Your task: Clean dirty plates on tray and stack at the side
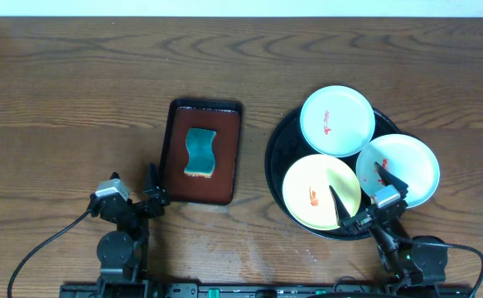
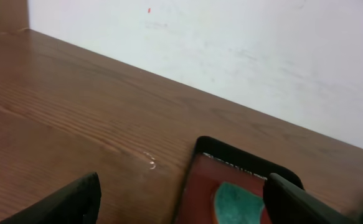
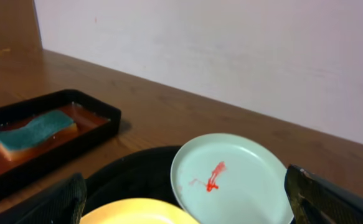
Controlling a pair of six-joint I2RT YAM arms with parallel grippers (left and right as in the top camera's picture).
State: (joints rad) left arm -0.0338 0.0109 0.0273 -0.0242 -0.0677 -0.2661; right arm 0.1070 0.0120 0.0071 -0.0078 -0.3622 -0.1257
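Both pincers stand wide open, gripping nothing. Over the near rim of the tray (image 1: pixel 272 165), the right gripper (image 1: pixel 356 182) straddles the yellow plate (image 1: pixel 311 186) and the near mint plate (image 1: pixel 407 165); the far mint plate (image 1: pixel 337 121) lies ahead. The left gripper (image 1: pixel 133 175) sits just beside the small reddish tray (image 1: pixel 175 149), at its near-left corner. The sponge (image 1: pixel 200 151) is ahead-right of it, and the table (image 1: pixel 59 99) stretches wide to its left.

Wood-grain table (image 1: pixel 75 91) (glossy tray (image 1: pixel 274 170)).

We saw three dirty plates (image 1: pixel 337 121) on the black tray (image 1: pixel 281 149), and a sponge (image 1: pixel 200 152) in the reddish tray (image 1: pixel 179 178) beside it.
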